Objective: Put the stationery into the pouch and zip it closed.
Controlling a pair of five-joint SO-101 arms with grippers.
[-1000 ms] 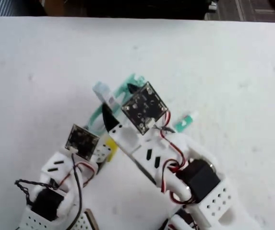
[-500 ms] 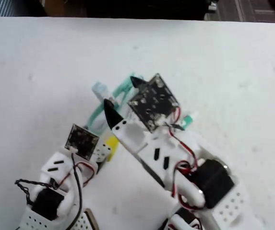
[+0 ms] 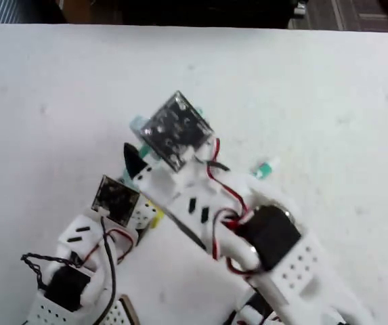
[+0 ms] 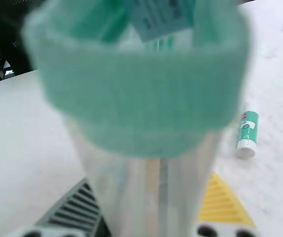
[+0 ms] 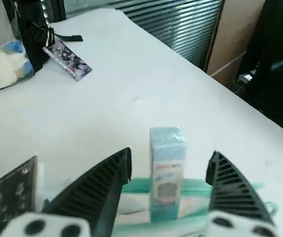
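You have:
- Pouch (image 4: 141, 108): mid-table, upright, clamped in the left gripper (image 4: 153, 222).
- Box (image 5: 167, 182): standing in the pouch mouth, between the spread fingers of the right gripper (image 5: 170, 154), touching neither.
- Small tube (image 3: 265, 169): lying on the table (image 3: 329, 88), right of the pouch, apart.

You have one clear pouch (image 4: 141, 98) with a green rim, one light-blue box (image 5: 167, 177), one green-and-white stick (image 4: 247, 134), one plush toy (image 5: 3, 69), one printed tag (image 5: 68, 61) and two arms, left (image 3: 78, 237) and right (image 3: 295, 267).
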